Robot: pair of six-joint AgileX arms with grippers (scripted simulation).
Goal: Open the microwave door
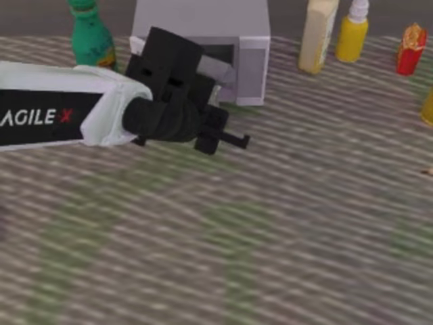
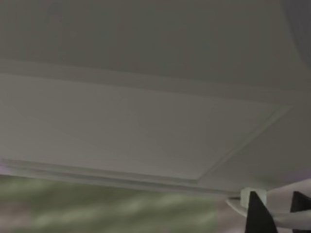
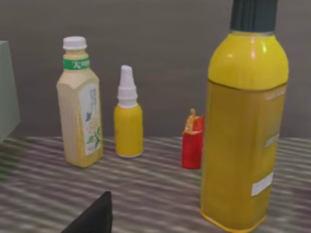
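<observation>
The microwave (image 1: 203, 27) stands at the far edge of the table (image 1: 270, 223), left of centre. The left gripper (image 1: 203, 81) sits directly in front of the microwave, against the microwave door (image 1: 220, 68), which stands slightly ajar. In the left wrist view the door panel (image 2: 136, 131) fills the frame and the fingertips (image 2: 257, 216) straddle a pale handle (image 2: 286, 213); whether they clamp it cannot be told. The right gripper (image 3: 92, 218) is partly visible; its state cannot be told. Right of the microwave: cream bottle (image 1: 318, 34), yellow dropper bottle (image 1: 352, 30), red carton (image 1: 411, 49)
</observation>
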